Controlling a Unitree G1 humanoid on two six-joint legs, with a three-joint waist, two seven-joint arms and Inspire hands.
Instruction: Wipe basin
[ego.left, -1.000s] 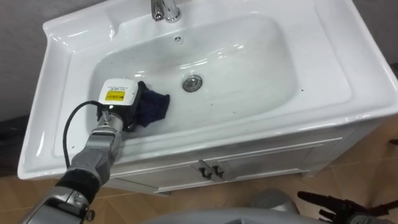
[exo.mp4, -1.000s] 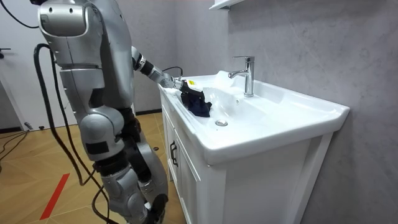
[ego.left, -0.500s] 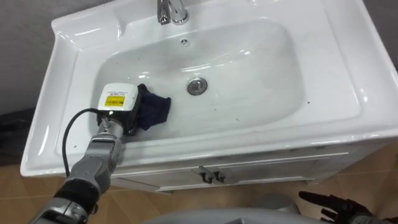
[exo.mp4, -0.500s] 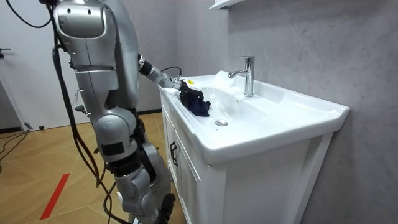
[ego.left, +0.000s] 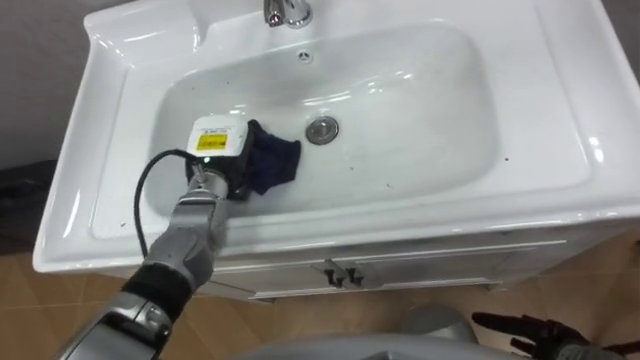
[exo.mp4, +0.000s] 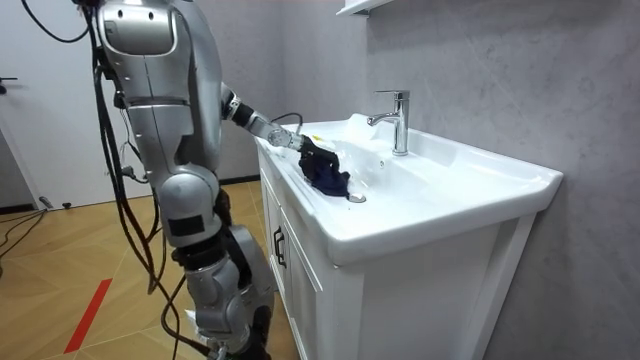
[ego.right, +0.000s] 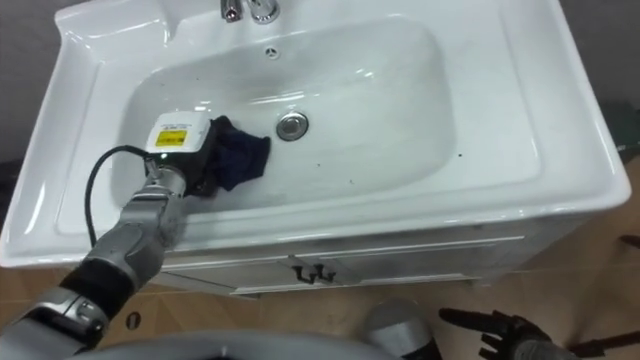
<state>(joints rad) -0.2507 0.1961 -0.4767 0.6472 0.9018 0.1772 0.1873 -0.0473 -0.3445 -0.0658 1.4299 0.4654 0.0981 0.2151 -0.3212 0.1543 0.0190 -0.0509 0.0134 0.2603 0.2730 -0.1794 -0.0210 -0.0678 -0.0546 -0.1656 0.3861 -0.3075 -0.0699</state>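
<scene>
- Presently, a dark blue cloth (ego.left: 274, 164), soft and crumpled into a lumpy wad, is being held against the left slope of the basin (ego.left: 450, 150) by the left hand (ego.left: 220, 142).
- The basin is being shown as glossy white ceramic, a rounded rectangular bowl. A round metal drain (ego.left: 322, 128) is set at its middle and a chrome faucet (ego.left: 287, 10) at its back rim.
- The basin is being carried by a white cabinet (ego.left: 430, 268) with flat doors.
- Whether the cloth is being gripped or only pressed cannot be told, since the underside of the left hand is being hidden by its own back and by the cloth.
- Against half a second ago, hand and cloth are being found nearer the drain; in the room view the faucet is unmoved while the cloth is reaching further along the bowl.
- The cloth's long axis is being laid across the basin, its free end pointing at the drain and stopping just beside it.
- The right hand (ego.right: 497, 335) is being held low before the cabinet, its fingers straight and slightly spread.
</scene>
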